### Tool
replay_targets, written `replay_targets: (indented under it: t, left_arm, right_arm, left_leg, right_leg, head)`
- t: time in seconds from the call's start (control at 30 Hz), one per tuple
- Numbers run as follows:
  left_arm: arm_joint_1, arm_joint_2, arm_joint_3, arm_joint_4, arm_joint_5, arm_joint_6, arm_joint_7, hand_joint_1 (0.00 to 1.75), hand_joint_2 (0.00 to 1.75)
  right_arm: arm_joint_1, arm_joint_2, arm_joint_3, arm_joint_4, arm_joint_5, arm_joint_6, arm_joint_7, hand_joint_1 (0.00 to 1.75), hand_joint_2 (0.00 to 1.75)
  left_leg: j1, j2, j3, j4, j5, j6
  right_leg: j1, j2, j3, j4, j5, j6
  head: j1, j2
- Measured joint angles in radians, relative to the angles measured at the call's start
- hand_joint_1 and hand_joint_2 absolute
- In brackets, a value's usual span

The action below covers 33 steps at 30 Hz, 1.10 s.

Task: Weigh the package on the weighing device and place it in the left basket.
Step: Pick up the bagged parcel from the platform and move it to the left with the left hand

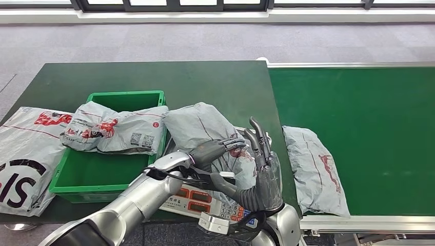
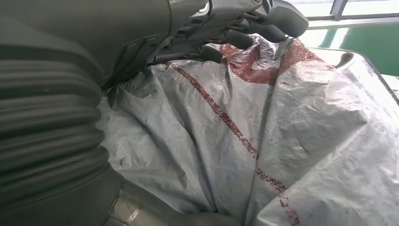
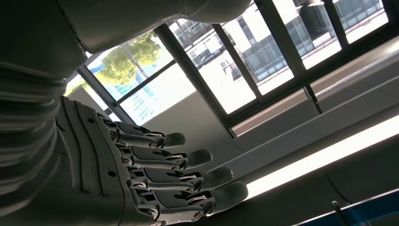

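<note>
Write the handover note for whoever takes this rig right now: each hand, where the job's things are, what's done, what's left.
Left hand: on the grey package, fingers extended over its top; the left wrist view shows them not yet gripping the crumpled wrap.
Right hand: raised beside the package, fingers straight and apart, holding nothing.
The package sits on the scale, next to the green basket.
The basket has two packages lying across its middle. Another grey package waits on the conveyor belt.
Done: package on the scale.
Left: lift it and place it in the green basket.
</note>
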Motion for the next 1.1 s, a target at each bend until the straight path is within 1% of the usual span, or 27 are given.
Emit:
replay_targets:
  t: [0.07, 0.1, 0.2, 0.23, 0.47, 0.73, 0.9, 1.0, 1.1]
  left_arm:
    - [-0.006, -0.001, -0.008, 0.006, 0.001, -0.002, 0.000, 0.00, 1.75]
    - [-0.009, -0.002, -0.011, 0.009, 0.001, -0.003, 0.001, 0.06, 1.75]
    - [-0.015, -0.004, -0.022, 0.017, 0.002, -0.004, 0.001, 1.37, 1.75]
    - [-0.017, -0.004, -0.025, 0.019, 0.002, -0.001, 0.001, 1.75, 1.75]
    - [-0.020, -0.004, -0.034, 0.015, -0.007, 0.069, 0.027, 1.75, 1.75]
    - [-0.023, -0.001, -0.046, 0.010, -0.010, 0.087, 0.038, 1.75, 1.75]
    - [-0.022, 0.012, -0.046, -0.025, -0.022, 0.163, 0.087, 1.75, 1.75]
    - [-0.017, 0.031, -0.045, -0.069, -0.037, 0.211, 0.122, 1.75, 1.75]
    - [0.005, 0.051, -0.030, -0.132, -0.073, 0.262, 0.156, 1.75, 1.75]
  right_arm:
    - [-0.001, -0.001, 0.000, 0.000, 0.000, 0.000, 0.000, 0.00, 1.75]
    - [-0.001, -0.002, 0.000, 0.000, 0.001, 0.000, 0.000, 0.00, 1.75]
    - [-0.002, -0.002, 0.000, 0.000, 0.001, 0.000, 0.003, 0.00, 1.75]
    - [-0.002, -0.003, 0.000, 0.000, 0.002, 0.000, 0.006, 0.00, 1.75]
    - [0.000, -0.006, 0.000, -0.004, 0.020, -0.001, 0.034, 0.00, 1.75]
    - [0.001, -0.008, 0.000, -0.006, 0.022, -0.001, 0.037, 0.00, 1.75]
    - [0.008, -0.010, 0.000, -0.020, 0.040, -0.001, 0.056, 0.00, 1.75]
    - [0.016, -0.012, 0.000, -0.034, 0.051, -0.001, 0.066, 0.00, 1.75]
    - [0.019, -0.013, 0.000, -0.049, 0.062, -0.001, 0.079, 0.00, 1.75]
  left_leg:
    - [0.000, 0.000, 0.000, 0.000, 0.000, 0.000]
    - [0.000, 0.000, 0.000, 0.000, 0.001, 0.000]
    - [0.000, 0.000, 0.001, 0.000, 0.001, 0.000]
    - [0.000, 0.000, 0.001, 0.000, 0.001, 0.000]
    - [0.000, 0.000, 0.000, 0.000, 0.001, 0.000]
    - [0.000, 0.000, 0.000, 0.000, 0.001, 0.000]
    - [0.000, 0.000, -0.001, 0.000, 0.001, 0.000]
    - [0.000, 0.000, -0.001, 0.000, 0.001, 0.000]
    - [0.000, 0.000, -0.002, 0.000, 0.001, 0.000]
  right_leg:
    - [0.000, 0.000, 0.000, 0.000, 0.000, 0.000]
    - [0.000, 0.000, 0.000, 0.000, 0.000, 0.000]
    - [0.000, -0.001, 0.001, 0.000, 0.001, 0.001]
    - [0.000, -0.001, 0.001, 0.000, 0.001, 0.001]
    - [0.000, -0.001, 0.001, 0.000, 0.001, 0.001]
    - [0.000, -0.001, 0.000, 0.000, 0.001, 0.001]
    - [0.000, -0.001, -0.001, 0.000, 0.001, 0.001]
    - [0.000, -0.001, -0.002, 0.000, 0.001, 0.001]
    - [0.000, -0.001, -0.002, 0.000, 0.001, 0.001]
  head:
    - [0.000, 0.000]
    - [0.000, 0.000]
    - [0.000, 0.000]
    - [0.000, 0.000]
    - [0.000, 0.000]
    - [0.000, 0.000]
    - [0.000, 0.000]
    - [0.000, 0.000]
    - [0.000, 0.000]
